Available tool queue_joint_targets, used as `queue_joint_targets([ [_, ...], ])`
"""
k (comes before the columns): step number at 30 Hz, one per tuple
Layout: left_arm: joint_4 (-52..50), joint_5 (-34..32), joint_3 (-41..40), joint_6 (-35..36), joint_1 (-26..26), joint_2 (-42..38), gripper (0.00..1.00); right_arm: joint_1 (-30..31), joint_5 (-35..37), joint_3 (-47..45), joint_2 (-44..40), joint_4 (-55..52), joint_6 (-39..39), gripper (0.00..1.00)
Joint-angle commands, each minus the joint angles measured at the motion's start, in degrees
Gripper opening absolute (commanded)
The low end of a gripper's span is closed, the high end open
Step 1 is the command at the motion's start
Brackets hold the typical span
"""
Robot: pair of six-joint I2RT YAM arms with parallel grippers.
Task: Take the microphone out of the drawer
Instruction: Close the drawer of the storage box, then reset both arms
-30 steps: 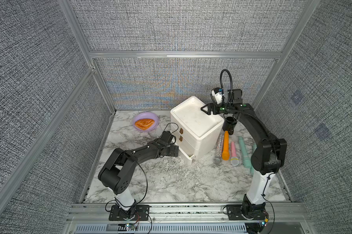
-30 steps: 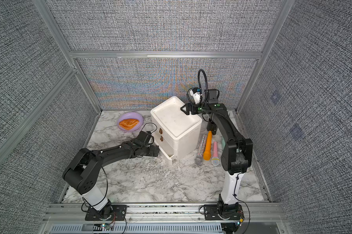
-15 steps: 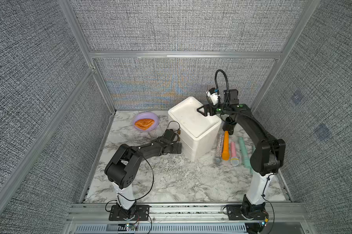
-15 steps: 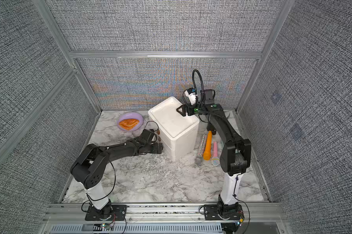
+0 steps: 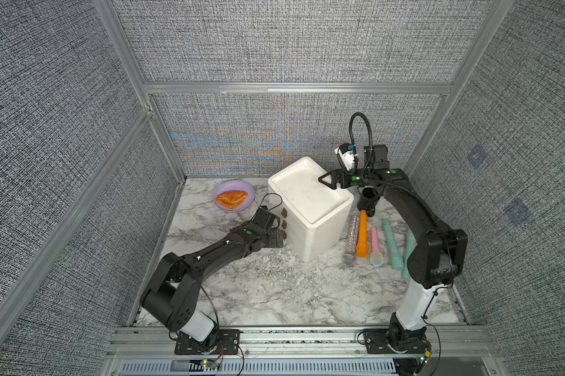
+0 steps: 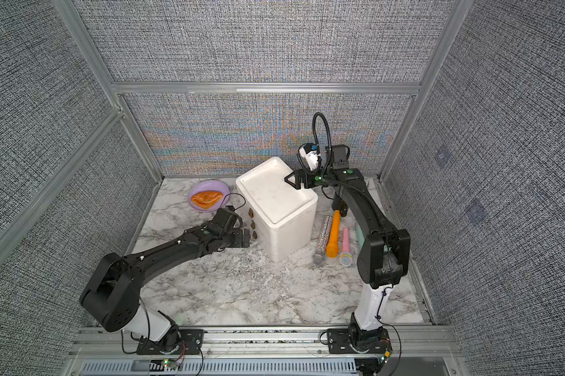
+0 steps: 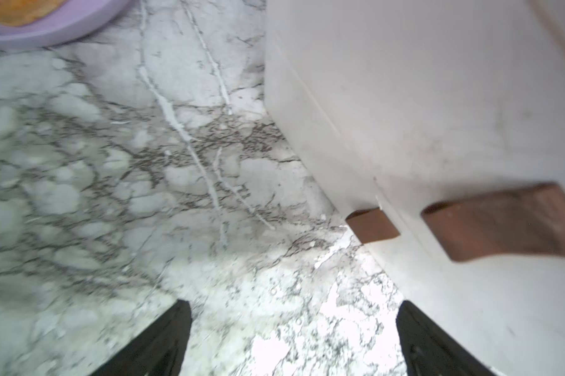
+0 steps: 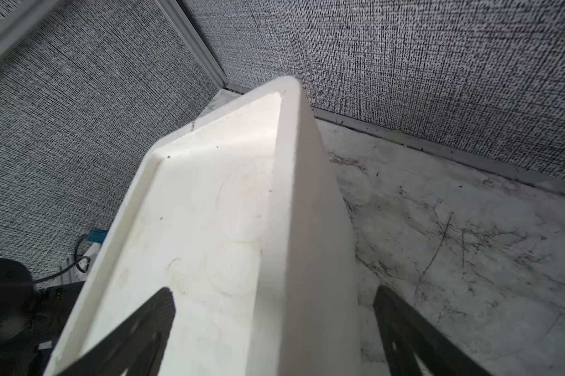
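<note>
1. Step in hand, as I judged it: backing the left claw off after pushing a drawer shut. All three drawers of the white unit (image 5: 310, 208) sat flush; the bottom one had stood open just before.
2. Mics lay in a row on the table (image 5: 274, 293), just beside the unit on the robot's right. Neither claw held one.
3. The left claw (image 5: 277, 238) was spread wide and empty. It sat low, just beside the lowest handle (image 5: 283, 233) but not around it. In the left wrist view the handles (image 7: 502, 221) lay ahead of the fingers (image 7: 157, 341), not between them.
4. The right claw (image 5: 328, 180) was also spread wide. It straddled the unit's top rim (image 8: 294, 195), with one finger over the recessed top and the other outside the side wall. It gripped nothing, and I could not tell whether it touched the rim.
5. Next move, in my view: draw both arms back from the unit, leaving the drawers shut. The right claw need not bear on the rim, as no drawer is to be pulled.
6. Pose: the left arm stretched low and nearly level over the table toward the unit's front. The right arm rose from its base, then reached back and in, with the claw level with the unit's top.
</note>
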Motion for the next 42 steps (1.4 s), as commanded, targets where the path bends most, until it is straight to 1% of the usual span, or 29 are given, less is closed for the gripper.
queue_joint_targets([
  [1, -7.68, -5.61, 0.57, 0.29, 0.19, -2.94, 1.0, -1.21, -4.54, -1.09, -3.08, 3.91, 2.29, 0.98],
  [3, -10.26, -6.61, 1.55, 0.95, 0.52, -4.18, 1.0, -2.38, -6.34, -3.53, -5.77, 6.88, 2.91, 0.98],
  [6, -13.39, -7.01, 3.3, 1.68, 1.55, -5.53, 1.0, -4.53, -6.17, -8.07, -10.13, 11.02, 4.31, 0.98],
  [8, -15.21, -7.61, 4.49, 2.03, 2.16, -6.39, 1.0, -6.11, -4.02, -12.42, -13.66, 14.6, 5.71, 0.98],
  [9, -15.6, -8.12, 4.75, 2.16, 2.5, -6.93, 1.0, -6.97, -1.86, -15.32, -15.42, 17.06, 6.19, 0.98],
  [12, -15.21, -7.67, 4.51, 3.48, 3.93, -9.0, 1.0, -7.92, 10.61, -24.2, -22.36, 22.3, 5.42, 0.98],
  [14, -16.54, -10.99, 4.82, 2.43, 5.16, -9.63, 1.0, -7.93, 19.18, -29.95, -26.11, 24.85, 4.9, 0.98],
  [15, -17.96, -14.06, 5.3, 1.38, 5.52, -9.79, 1.0, -7.93, 24.51, -33.07, -27.99, 26.4, 4.84, 0.98],
  [16, -19.12, -17.81, 5.57, 0.61, 5.59, -10.03, 1.0, -7.92, 27.99, -36.09, -29.68, 28.05, 5.24, 0.98],
  [18, -21.47, -26.2, 5.56, -1.48, 5.65, -10.59, 1.0, -7.93, 32.73, -41.43, -32.36, 31.25, 5.88, 0.98],
  [19, -21.58, -28.86, 5.17, -1.17, 5.62, -11.06, 1.0, -7.86, 34.78, -43.99, -33.63, 32.64, 6.57, 0.98],
  [20, -20.45, -29.95, 4.6, 0.74, 5.65, -11.59, 1.0, -7.88, 36.58, -45.83, -34.4, 33.24, 7.09, 0.98],
  [21, -18.68, -30.83, 3.47, 3.07, 5.77, -12.25, 1.0, -7.8, 37.62, -47.82, -35.23, 33.55, 5.6, 0.98],
  [22, -17.13, -32.27, 1.93, 4.58, 5.84, -12.96, 1.0, -7.73, 37.1, -50.28, -36.08, 35.26, 3.76, 0.98],
  [24, -14.76, -33.79, -0.28, 6.35, 6.23, -14.36, 1.0, -7.42, 38.05, -56.02, -38.21, 39.87, 2.4, 0.98],
  [26, -10.78, -33.87, -3.1, 8.43, 6.47, -16.32, 1.0, -7.4, 38.4, -63.22, -40.77, 45.58, 1.35, 0.98],
  [28, -3.01, -31.29, -8.0, 13.64, 6.65, -19.6, 1.0, -7.23, 37.76, -69.75, -42.96, 52.76, 0.12, 0.98],
  [31, 8.85, -26.04, -15.57, 21.9, 6.98, -24.38, 1.0, -6.66, 35.87, -75.85, -44.55, 59.0, -1.67, 0.98],
  [33, 14.28, -26.38, -19.49, 23.72, 7.45, -26.84, 1.0, -6.26, 35.51, -78.03, -44.74, 61.27, -2.31, 0.98],
  [36, 23.81, -29.8, -25.45, 24.23, 8.4, -29.02, 1.0, -5.62, 36.98, -81.41, -44.0, 65.53, -4.01, 0.98],
  [39, 31.85, -29.91, -29.46, 27.87, 9.58, -28.06, 1.0, -5.3, 39.54, -85.62, -41.78, 73.53, -6.33, 0.98],
  [42, 37.85, -27.39, -31.35, 29.51, 11.83, -25.33, 1.0, -5.21, 41.05, -89.17, -39.64, 82.67, -7.44, 0.98],
])
